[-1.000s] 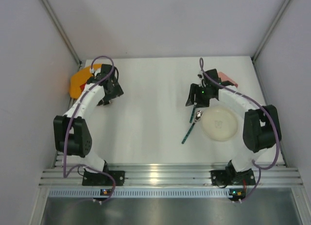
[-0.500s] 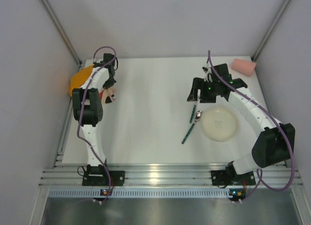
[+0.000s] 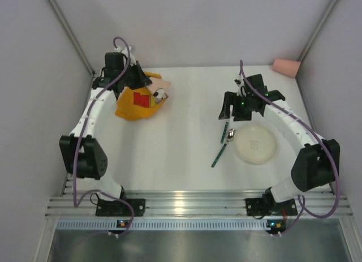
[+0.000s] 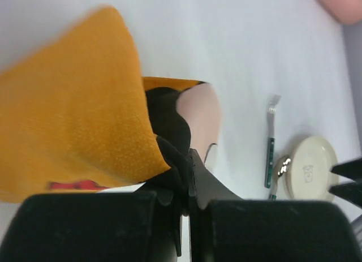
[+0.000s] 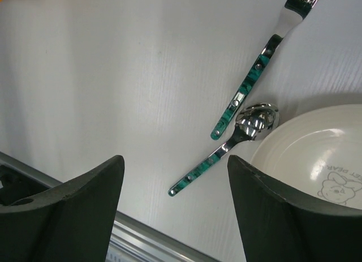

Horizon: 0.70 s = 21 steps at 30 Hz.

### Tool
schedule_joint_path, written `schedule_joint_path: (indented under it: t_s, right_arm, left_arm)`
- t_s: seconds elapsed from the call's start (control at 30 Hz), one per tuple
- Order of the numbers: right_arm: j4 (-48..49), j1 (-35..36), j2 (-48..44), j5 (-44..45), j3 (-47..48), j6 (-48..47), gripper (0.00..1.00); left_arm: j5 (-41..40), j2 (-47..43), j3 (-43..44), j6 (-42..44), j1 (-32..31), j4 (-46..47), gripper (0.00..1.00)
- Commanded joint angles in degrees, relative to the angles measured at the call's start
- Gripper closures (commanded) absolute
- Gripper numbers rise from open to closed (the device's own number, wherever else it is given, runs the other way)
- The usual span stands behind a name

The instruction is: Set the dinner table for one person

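Observation:
The dinner table is a white top. My left gripper is shut on an edge of the orange placemat, which hangs crumpled off the table at the back left. My right gripper stands open above the table with nothing between its fingers. Just past it lie a green-handled fork and spoon. The cream plate lies to the right of them, with the spoon's bowl at its rim.
A pink cup lies on its side at the back right corner. Grey walls close in the table on three sides. An aluminium rail runs along the near edge by the arm bases.
My left gripper has shut on the orange placemat and lifted it rightward out of the back left corner. My right gripper has opened wider. The pink cup now lies farther back right.

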Motion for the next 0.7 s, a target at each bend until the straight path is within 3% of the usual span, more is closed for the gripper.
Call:
schedule_joint_path:
  t_s: [0.0,0.03,0.1,0.13,0.3,0.5,0.67]
  right_arm:
    - [-0.45,0.17,1.56,-0.95,3.71,-1.07,0.26]
    - [-0.37,0.26,2.26,-1.56,3.98,-1.07,0.26]
    - [-0.36,0.17,3.58,-2.61,4.77,-0.98,0.26]
    - [-0.36,0.52,3.85,-3.06,5.12,-0.98,0.26]
    - [-1.41,1.4,5.86,-4.2,8.19,-1.59,0.22]
    - [-1.86,2.8,8.41,-5.17,11.01,-0.9,0.19]
    - [-1.16,9.03,11.32,-6.22,12.59,0.16,0.19]
  left_arm:
    - [4.91,-11.88,-6.54,4.22,1.6,6.22,1.0]
    - [3.84,-13.2,-8.66,5.01,2.13,5.6,0.97]
    - [-2.21,-15.15,-13.85,4.84,3.18,1.48,0.6]
    - [-4.15,-14.97,-14.83,4.58,3.45,-0.97,0.02]
    - [-9.7,-8.39,-18.08,0.03,3.89,-12.85,0.01]
    - [-7.77,-12.59,-22.22,-5.0,3.19,-10.23,0.01]
    - [-8.83,-16.54,-22.04,-6.58,1.26,-11.9,0.01]
